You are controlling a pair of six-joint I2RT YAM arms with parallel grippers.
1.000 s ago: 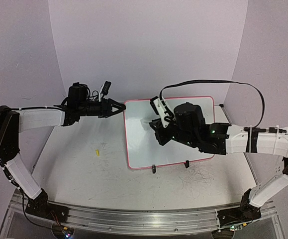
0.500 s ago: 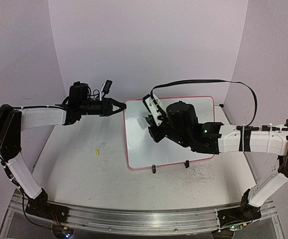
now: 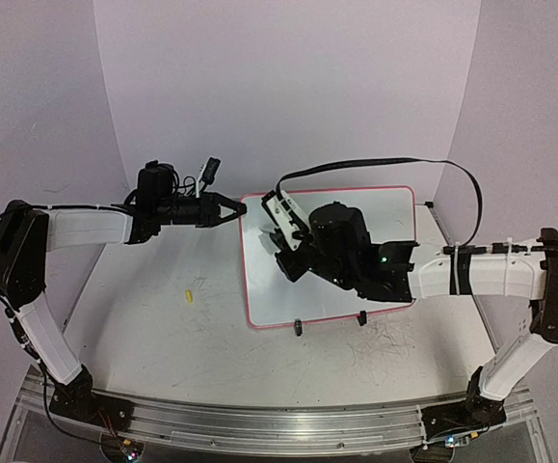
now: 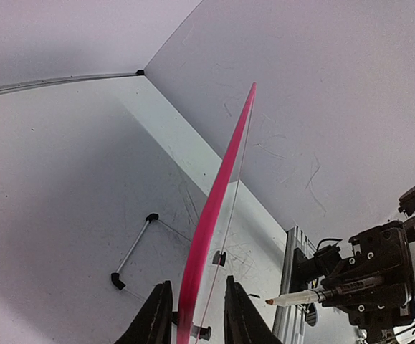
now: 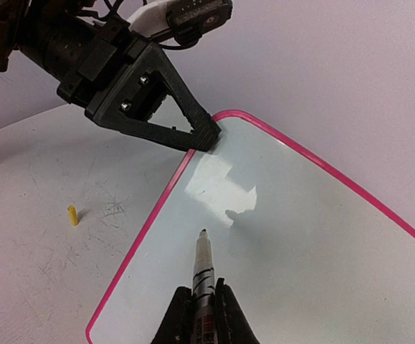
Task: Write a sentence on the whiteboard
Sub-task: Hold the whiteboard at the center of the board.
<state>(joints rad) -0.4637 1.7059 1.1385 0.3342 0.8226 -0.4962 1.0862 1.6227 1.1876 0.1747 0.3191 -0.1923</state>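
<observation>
The whiteboard (image 3: 394, 220), white with a pink border, lies in the middle of the table. No written sentence shows on it. My left gripper (image 3: 238, 206) is shut on its far left corner. In the left wrist view the jaws (image 4: 196, 315) stand on either side of the pink edge (image 4: 218, 193). My right gripper (image 3: 291, 258) is shut on a marker (image 5: 204, 266) over the board's left part (image 5: 315, 244). The marker tip points at the held corner and sits a little above the surface, apart from its shadow. The marker also shows in the left wrist view (image 4: 300, 296).
A small yellow cap (image 3: 189, 294) lies on the table left of the board and also shows in the right wrist view (image 5: 72, 215). Two black clip feet (image 3: 298, 328) stand at the board's near edge. Purple walls close in the back and sides.
My right arm has moved left across the board with the marker, towards the corner held by the left gripper. The left arm and the board have stayed put.
</observation>
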